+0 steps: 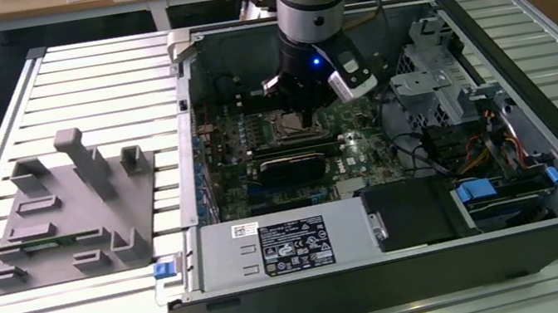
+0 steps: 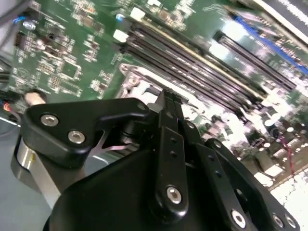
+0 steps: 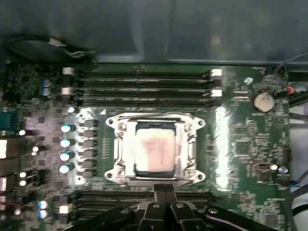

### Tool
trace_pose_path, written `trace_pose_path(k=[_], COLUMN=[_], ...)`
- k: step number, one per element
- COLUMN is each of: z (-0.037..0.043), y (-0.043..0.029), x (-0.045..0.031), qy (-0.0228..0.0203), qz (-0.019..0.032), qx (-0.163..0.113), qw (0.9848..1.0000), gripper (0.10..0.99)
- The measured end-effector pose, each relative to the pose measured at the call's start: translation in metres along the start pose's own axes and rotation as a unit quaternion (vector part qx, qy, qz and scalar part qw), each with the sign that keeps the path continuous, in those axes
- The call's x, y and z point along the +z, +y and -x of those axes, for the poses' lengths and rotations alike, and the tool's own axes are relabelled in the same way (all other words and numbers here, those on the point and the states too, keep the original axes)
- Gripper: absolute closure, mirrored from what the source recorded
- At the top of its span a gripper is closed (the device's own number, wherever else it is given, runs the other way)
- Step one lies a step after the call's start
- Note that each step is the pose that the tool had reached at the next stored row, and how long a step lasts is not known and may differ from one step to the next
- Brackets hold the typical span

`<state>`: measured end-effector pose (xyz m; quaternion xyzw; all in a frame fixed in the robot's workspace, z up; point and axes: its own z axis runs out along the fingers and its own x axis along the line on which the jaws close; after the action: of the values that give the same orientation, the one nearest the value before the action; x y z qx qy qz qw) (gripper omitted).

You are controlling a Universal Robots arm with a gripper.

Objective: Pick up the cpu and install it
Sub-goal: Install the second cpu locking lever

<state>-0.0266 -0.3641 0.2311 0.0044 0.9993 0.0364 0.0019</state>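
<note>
The cpu (image 3: 155, 151), a small square chip with a pale metal top, lies flat inside the metal socket frame (image 3: 118, 144) on the green motherboard (image 3: 240, 139). My gripper (image 3: 165, 191) hangs just above the board at one edge of the socket, beside the cpu and apart from it. Its two black fingers are pressed together with nothing between them. In the second wrist view the gripper (image 2: 169, 97) points at the socket frame's corner (image 2: 132, 79). In the exterior view the gripper (image 1: 298, 113) stands inside the open computer case, right over the socket (image 1: 295, 127).
Memory slots (image 3: 144, 86) run along both sides of the socket. A black heatsink block (image 1: 297, 164) sits just in front of the socket, with a power supply (image 1: 282, 244) nearer still. A drive cage and cables (image 1: 464, 119) fill the case's right. A grey plastic fixture (image 1: 70, 215) stands on the slatted table at left.
</note>
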Motion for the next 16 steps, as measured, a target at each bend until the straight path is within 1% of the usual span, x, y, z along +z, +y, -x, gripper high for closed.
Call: trace_pose_path(k=[5,11,16], z=[-0.0106,-0.0251,-0.0292], y=[-0.0061,-0.0088,-0.0098], x=[-0.0005,-0.0007,0.0002], qy=[0.0,0.0001,0.0], qz=[0.0029,0.0078,0.009], qx=[0.0,0.0,0.0], qw=[1.0,1.0,1.0], gripper=[0.965,0.965,0.965])
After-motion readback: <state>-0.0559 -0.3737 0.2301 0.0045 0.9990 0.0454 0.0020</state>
